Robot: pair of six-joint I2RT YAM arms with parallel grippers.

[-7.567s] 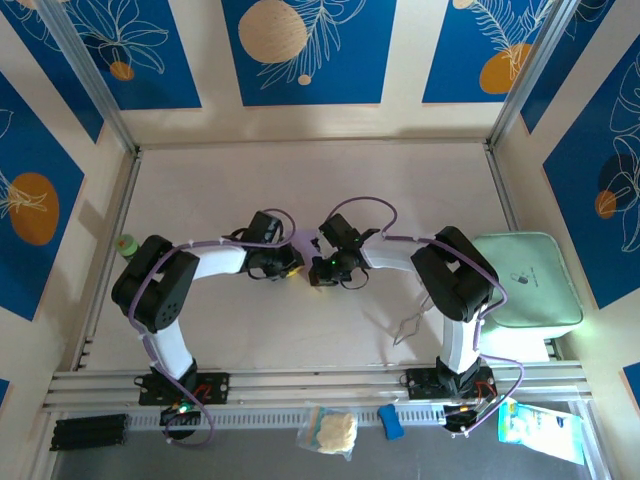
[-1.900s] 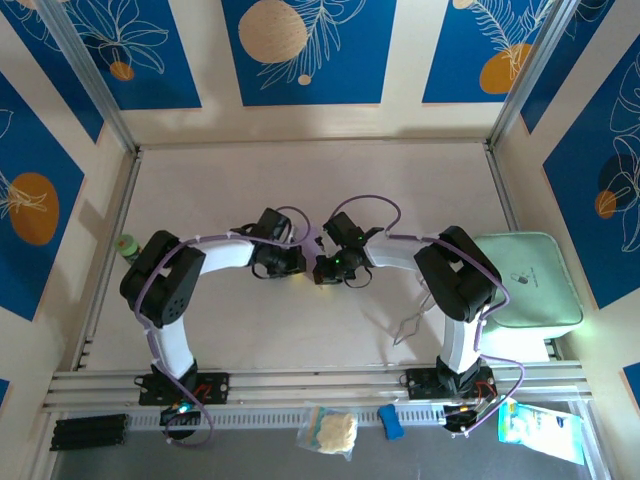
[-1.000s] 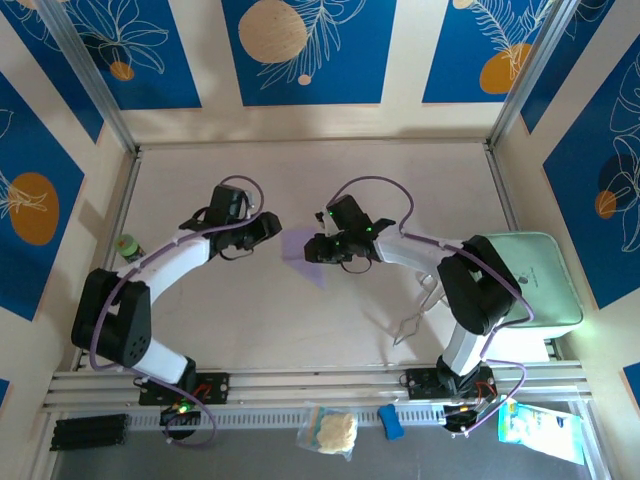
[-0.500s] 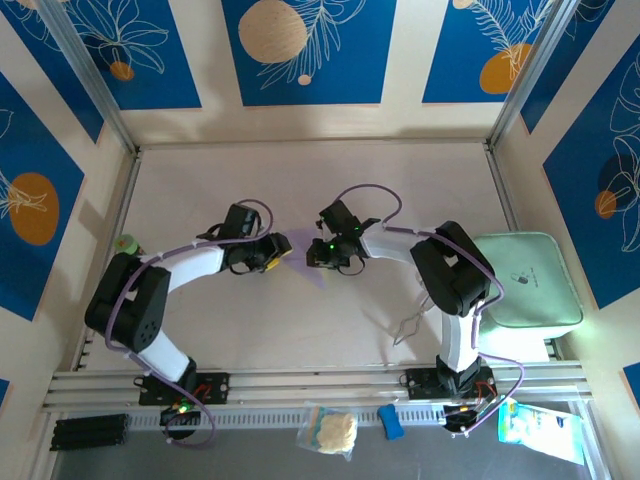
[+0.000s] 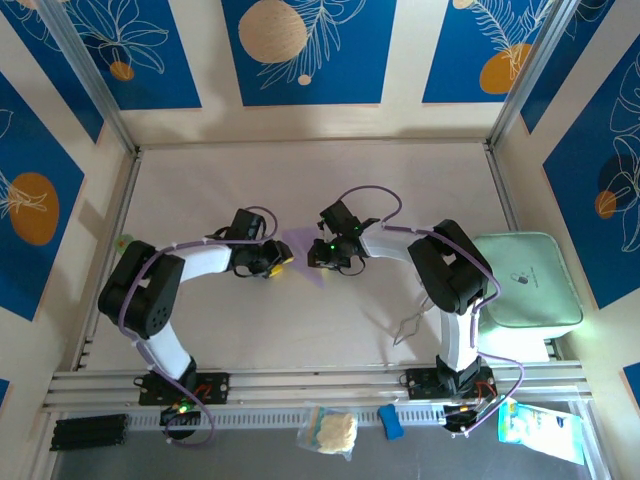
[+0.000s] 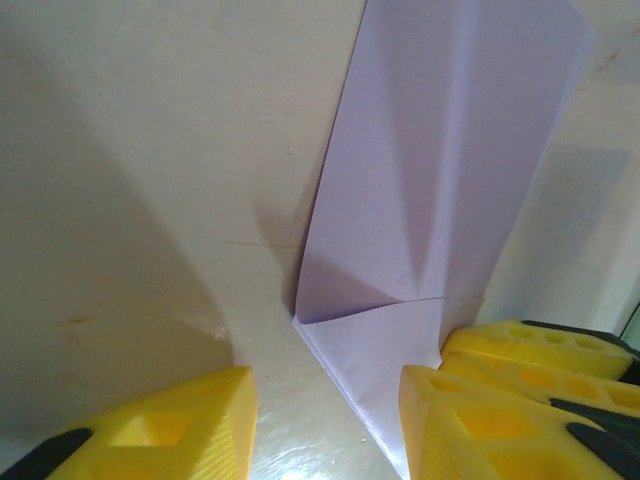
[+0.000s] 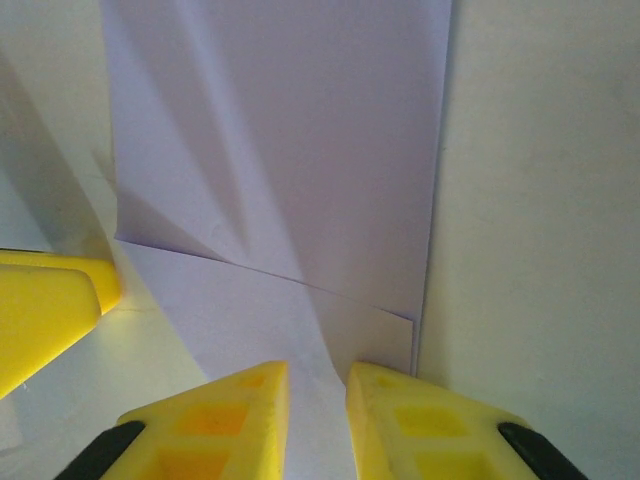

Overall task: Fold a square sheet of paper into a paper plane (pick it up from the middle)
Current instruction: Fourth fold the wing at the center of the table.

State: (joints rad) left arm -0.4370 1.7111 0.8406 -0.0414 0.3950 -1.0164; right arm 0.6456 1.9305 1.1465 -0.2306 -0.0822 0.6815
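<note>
One folded paper (image 5: 303, 252) is lying flat on the bench (image 5: 350, 180) mid-scene between two pincers, its long axis running far to near and its narrow tip pointing near, slightly right. The left pincer (image 5: 277, 263) is standing moderately wide at the paper's left edge. The right pincer (image 5: 314, 259) is sitting over the right edge, showing a slim gap; whether it is nipping paper, I cannot tell.

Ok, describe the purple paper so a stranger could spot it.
On the pale table, between the left gripper and right gripper, lies the folded paper. It is the only lavender sheet, creased, tapering to a point toward the arms' bases.
</note>
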